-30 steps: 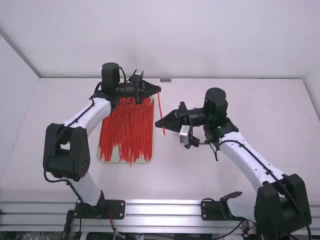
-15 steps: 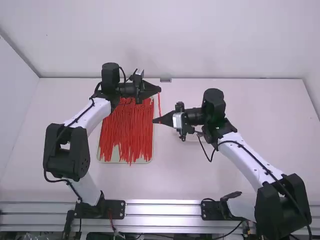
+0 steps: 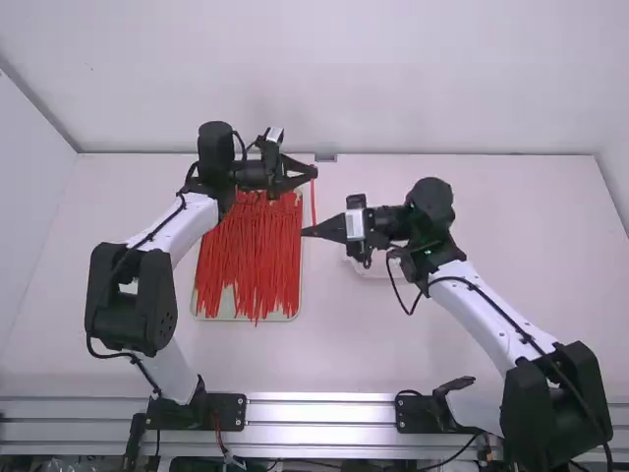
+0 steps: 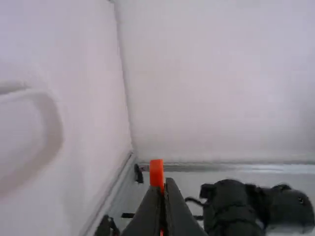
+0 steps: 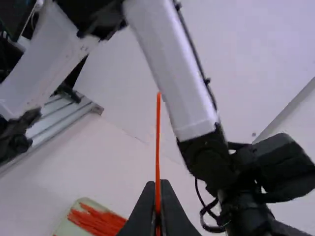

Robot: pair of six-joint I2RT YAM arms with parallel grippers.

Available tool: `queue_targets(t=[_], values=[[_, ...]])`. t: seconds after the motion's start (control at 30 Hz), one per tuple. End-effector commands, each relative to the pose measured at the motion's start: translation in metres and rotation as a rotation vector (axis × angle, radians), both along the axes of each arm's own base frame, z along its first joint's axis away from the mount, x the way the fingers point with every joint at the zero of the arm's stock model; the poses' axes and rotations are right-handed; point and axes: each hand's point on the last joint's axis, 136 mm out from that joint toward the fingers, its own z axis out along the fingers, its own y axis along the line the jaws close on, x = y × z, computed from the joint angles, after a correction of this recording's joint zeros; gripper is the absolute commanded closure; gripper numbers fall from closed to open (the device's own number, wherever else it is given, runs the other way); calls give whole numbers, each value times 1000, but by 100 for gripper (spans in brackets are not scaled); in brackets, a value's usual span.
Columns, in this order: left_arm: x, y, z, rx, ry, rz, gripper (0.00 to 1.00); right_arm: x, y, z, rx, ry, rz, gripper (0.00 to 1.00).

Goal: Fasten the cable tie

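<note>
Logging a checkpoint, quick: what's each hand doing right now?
Left hand: closed on the red cable tie, far end.
Right hand: closed on the same tie, near end.

Bright, even light; soft shadows.

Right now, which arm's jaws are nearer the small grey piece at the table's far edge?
Left. The left arm's jaws are just in front of the grey piece; the right arm's sit nearer the camera, beside the red ties.
</note>
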Motion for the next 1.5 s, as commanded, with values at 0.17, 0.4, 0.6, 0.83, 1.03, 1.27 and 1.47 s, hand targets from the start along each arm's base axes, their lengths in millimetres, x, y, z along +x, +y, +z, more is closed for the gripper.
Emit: queue_targets(t=[0.17,0.4,0.6,0.83,1.03,1.27,1.47], values=[[-16,2,51,-40,-501,-93,99,6,10,33,25,755,-8,100],[-42,7,87,-48,-940,-147,99,-2,21,28,-50,1123,56,100],[-60,13,96,-32,-1134,-185,98,4,24,13,-94,1261,25,100],[-68,23,89,20,-1322,-222,99,11,30,3,-93,1392,-19,100],[-69,21,87,26,-1448,-222,99,12,41,7,-54,1459,-34,100],[-69,21,87,37,-1584,-221,99,25,33,9,-11,1486,-66,100],[-69,21,87,45,-1682,-217,99,28,31,12,7,1475,-71,100]])
